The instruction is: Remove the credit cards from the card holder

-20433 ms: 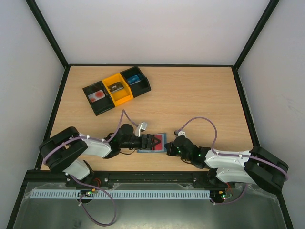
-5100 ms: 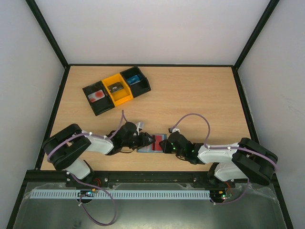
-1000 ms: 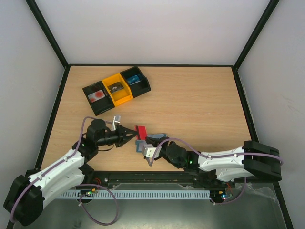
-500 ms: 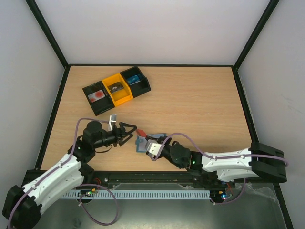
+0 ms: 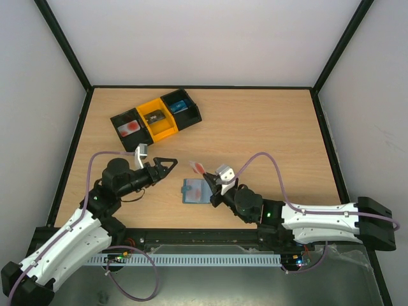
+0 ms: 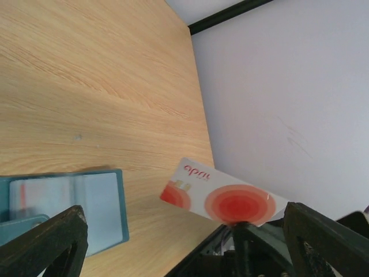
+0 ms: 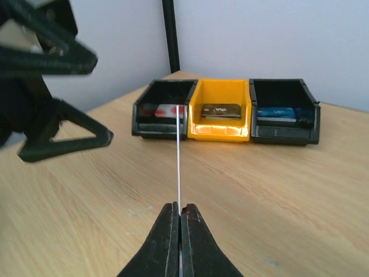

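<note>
From my station I see the right gripper clenched on 1 credit card, white with red rings. It is pinched at its lower edge and held up off the table. In the right wrist view the card shows edge-on, a thin line rising from the closed fingers. The left gripper is released, its 2 fingers spread wide and holding nothing, aimed at the raised card from near it without touching. The card holder lies open and flat on the wood, between the 2 arms and just on the near side of the raised card. I make out a second card tucked in 1 of its pockets, though that part is blurred. The black-and-orange tray with 3 bins sits well apart at the far left.
</note>
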### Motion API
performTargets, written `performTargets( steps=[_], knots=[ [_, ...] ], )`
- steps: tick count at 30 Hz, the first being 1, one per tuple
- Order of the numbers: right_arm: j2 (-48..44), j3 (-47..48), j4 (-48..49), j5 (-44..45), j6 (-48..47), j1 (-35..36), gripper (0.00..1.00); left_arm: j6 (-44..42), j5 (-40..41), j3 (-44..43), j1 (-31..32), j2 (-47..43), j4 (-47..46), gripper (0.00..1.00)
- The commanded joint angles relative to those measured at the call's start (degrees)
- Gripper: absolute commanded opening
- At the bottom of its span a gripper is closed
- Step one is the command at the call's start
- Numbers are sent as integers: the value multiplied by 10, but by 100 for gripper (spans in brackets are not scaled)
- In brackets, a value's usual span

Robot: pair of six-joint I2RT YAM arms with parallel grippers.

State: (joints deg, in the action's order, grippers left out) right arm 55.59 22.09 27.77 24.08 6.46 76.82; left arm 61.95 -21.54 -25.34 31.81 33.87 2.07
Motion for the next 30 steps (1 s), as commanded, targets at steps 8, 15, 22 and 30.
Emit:
performTargets(
  steps=[8, 15, 22, 30],
  knots=[
    [-48, 22, 11, -65, 350, -28, 2, -5, -49, 39, -3, -17, -58, 86],
    [-36, 8, 80, -124, 488, -42, 2, 37, -84, 65, -2, -21, -133, 71],
    [-10, 22, 98, -148, 553, -45, 2, 75, -119, 87, -2, -34, -228, 69],
    [2, 14, 118, -148, 581, -51, 2, 107, -123, 114, -1, -34, -271, 39]
  ],
)
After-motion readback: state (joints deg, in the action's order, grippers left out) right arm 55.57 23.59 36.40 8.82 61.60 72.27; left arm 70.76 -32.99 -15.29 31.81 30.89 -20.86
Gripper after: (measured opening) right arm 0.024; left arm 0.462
